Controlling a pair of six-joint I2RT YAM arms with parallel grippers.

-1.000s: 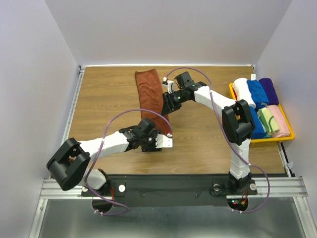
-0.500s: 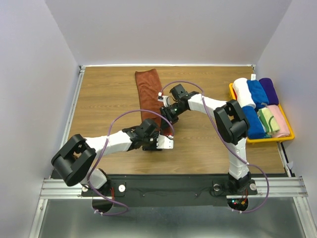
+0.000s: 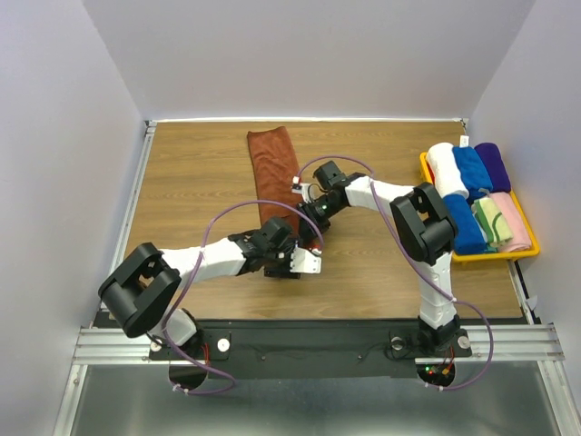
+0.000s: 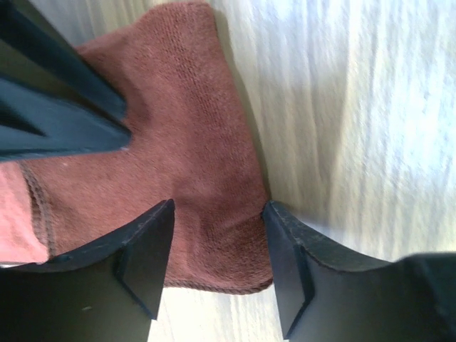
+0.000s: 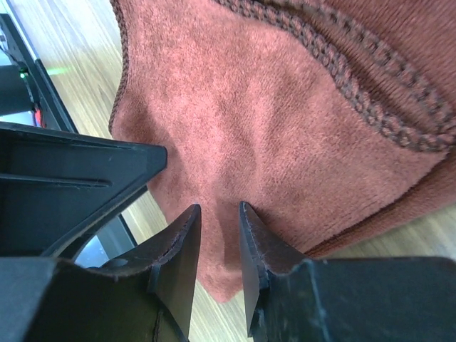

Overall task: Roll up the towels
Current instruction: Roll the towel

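1. The left fingers (image 4: 142,260) stand wide apart over the near end of the brown towel (image 4: 192,142). One is on the cloth and the other is just at its right edge. They do not close on anything.
2. The right fingers (image 5: 178,260) are narrow, with only a thin gap between them. Cloth shows in this gap, but I cannot tell whether it is really pinched or only lies behind the tips.
3. Both pairs of fingers meet at the same near end of the towel and are very near each other. The right ones come from the far right side and the left ones from the near left side.
4. The brown towel lies as a long strip on the worktop (image 3: 200,182), from its far middle part toward the near side. The far end is flat. The near end looks turned over, with a thick hem on top.
5. A cream and green towel (image 3: 490,221) lies in the yellow tray (image 3: 531,247) at the right edge, among other rolled towels (image 3: 472,168). It seems to be rolled already.
6. I judge that the step in hand is the start of the roll on the brown towel.
7. The next move calls for both pairs of fingers to take the near edge evenly and turn it toward the far end. The fold must stay straight so that the roll does not become a cone.
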